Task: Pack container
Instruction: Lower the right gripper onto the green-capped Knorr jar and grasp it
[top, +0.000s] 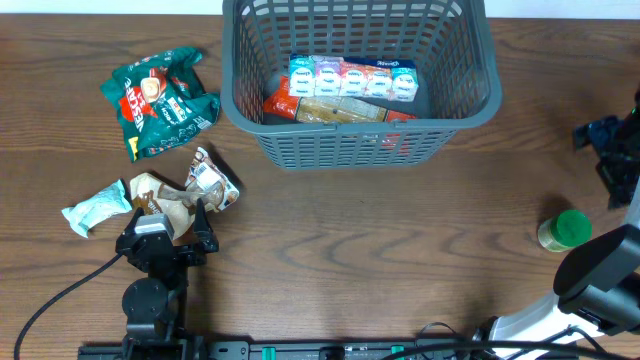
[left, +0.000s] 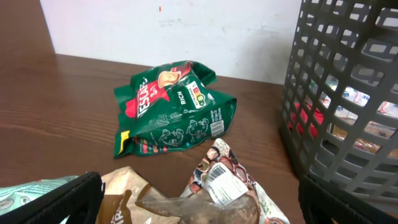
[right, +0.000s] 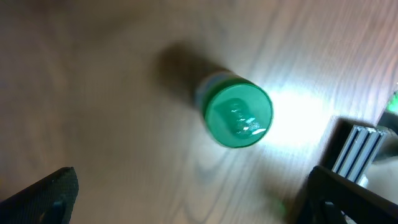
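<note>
**Overhead view.** The container (top: 345, 145) stands at the far centre of the tabletop (top: 400, 260). It already holds a row of small cartons (top: 352, 78) beside an orange packet (top: 283, 103). Loose stock lies to its left: a green coffee bag (top: 160, 100), a brown pouch (top: 190, 190) and a pale teal sachet (top: 95, 212). The left gripper (top: 170, 212) hovers over the pouch with jaws wide, and we judge it to be standing still. A green-capped jar (top: 566, 230) stands alone at the right. The right arm (top: 600, 268) is partly cut off by the frame edge.

**Left wrist view.** The fingers (left: 56, 199) frame the crumpled pouch, and we see no contact with it. The pouch's print is unreadable. The container wall fills the right side, so we see its contents only through the slots.

**Right wrist view.** The right gripper (right: 193, 199) is spread wide above the upright jar and holds nothing. Blur and glare hide the jar's label and body.
</note>
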